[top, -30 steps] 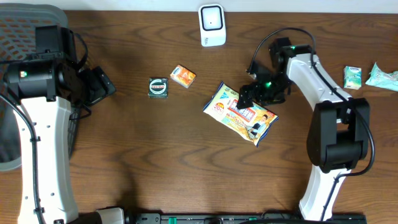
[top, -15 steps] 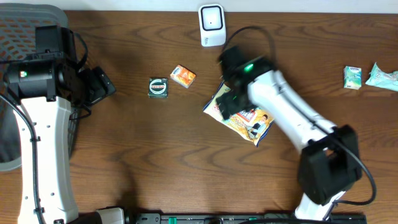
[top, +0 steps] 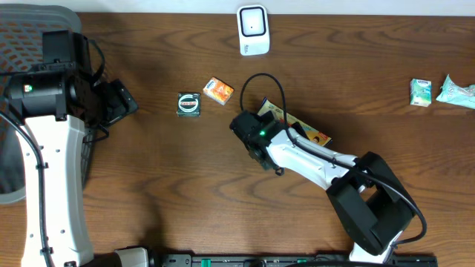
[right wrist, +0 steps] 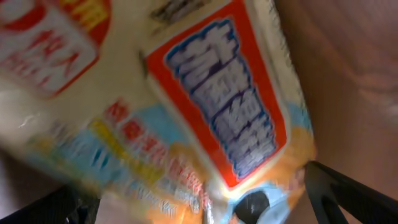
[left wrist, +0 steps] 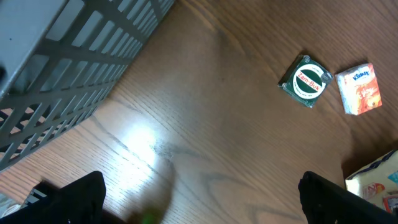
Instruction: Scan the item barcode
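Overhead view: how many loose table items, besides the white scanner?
5: green tin, orange pack beside it, snack bag under right arm, two green packets far right. Arm may hide more.

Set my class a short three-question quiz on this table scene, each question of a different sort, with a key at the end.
1. True or false: the left gripper has its jaws open with nothing between them.
2. Multiple choice: in the overhead view, the white scanner stands at which edge of the table? A the top edge; B the left edge; C the bottom edge.
3. Fill in the blank: the printed thing that fills the right wrist view is the ____.
Key: 1 true; 2 A; 3 snack bag.
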You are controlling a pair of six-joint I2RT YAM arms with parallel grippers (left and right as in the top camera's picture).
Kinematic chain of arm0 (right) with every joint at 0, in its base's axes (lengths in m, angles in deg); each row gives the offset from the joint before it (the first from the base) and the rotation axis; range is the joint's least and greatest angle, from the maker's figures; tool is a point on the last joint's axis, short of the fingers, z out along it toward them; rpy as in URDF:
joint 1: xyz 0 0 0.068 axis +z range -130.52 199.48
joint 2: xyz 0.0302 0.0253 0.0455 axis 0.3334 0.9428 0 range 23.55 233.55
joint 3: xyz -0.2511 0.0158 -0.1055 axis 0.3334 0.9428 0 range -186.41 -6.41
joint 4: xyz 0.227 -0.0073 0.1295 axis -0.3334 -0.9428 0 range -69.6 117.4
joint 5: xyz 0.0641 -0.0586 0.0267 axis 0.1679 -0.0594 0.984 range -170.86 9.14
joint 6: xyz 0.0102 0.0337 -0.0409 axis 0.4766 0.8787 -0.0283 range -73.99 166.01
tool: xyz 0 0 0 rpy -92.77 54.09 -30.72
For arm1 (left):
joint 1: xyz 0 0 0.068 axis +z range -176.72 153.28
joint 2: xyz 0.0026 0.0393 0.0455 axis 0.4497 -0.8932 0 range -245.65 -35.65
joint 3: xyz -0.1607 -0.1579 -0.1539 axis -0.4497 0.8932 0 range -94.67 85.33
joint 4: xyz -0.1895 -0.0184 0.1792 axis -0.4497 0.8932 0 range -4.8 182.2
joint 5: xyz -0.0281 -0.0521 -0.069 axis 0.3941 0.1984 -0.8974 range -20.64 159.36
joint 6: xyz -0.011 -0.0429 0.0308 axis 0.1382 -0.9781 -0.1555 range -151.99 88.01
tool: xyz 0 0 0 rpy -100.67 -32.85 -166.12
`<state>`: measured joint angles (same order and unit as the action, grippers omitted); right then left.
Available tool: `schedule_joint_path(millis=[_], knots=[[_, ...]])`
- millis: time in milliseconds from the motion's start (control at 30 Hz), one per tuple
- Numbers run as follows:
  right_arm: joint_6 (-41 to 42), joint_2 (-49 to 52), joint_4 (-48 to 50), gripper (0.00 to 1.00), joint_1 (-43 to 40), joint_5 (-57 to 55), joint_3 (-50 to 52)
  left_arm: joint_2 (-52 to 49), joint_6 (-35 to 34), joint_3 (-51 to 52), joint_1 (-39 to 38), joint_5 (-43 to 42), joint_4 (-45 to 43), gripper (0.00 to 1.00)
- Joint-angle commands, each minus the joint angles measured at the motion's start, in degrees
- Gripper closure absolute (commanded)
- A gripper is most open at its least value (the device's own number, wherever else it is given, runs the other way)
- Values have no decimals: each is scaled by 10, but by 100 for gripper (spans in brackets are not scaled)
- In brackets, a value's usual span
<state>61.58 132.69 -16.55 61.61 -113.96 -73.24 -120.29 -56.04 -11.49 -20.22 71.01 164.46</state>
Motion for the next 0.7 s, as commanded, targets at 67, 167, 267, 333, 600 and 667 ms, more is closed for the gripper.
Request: schedule_joint_path(millis=[67,167,267,333,600,667], knots=[[-82,0,74,1,-24,19,40,-4,-3,2,1,3,2,2],[-116,0,128,1,-41,67,64,-4,-3,2,1,3,2,2],[-116,0,163,1,-61,83,83,-4,-3,2,1,3,2,2],[-116,0,179,1,-78,105,94,-4,-3,2,1,3,2,2],[-116,0,208,32,-183,231,122,-4,-3,2,1,3,2,2],[-116,0,206,55,-198,255,122,-4,-3,2,1,3,2,2]])
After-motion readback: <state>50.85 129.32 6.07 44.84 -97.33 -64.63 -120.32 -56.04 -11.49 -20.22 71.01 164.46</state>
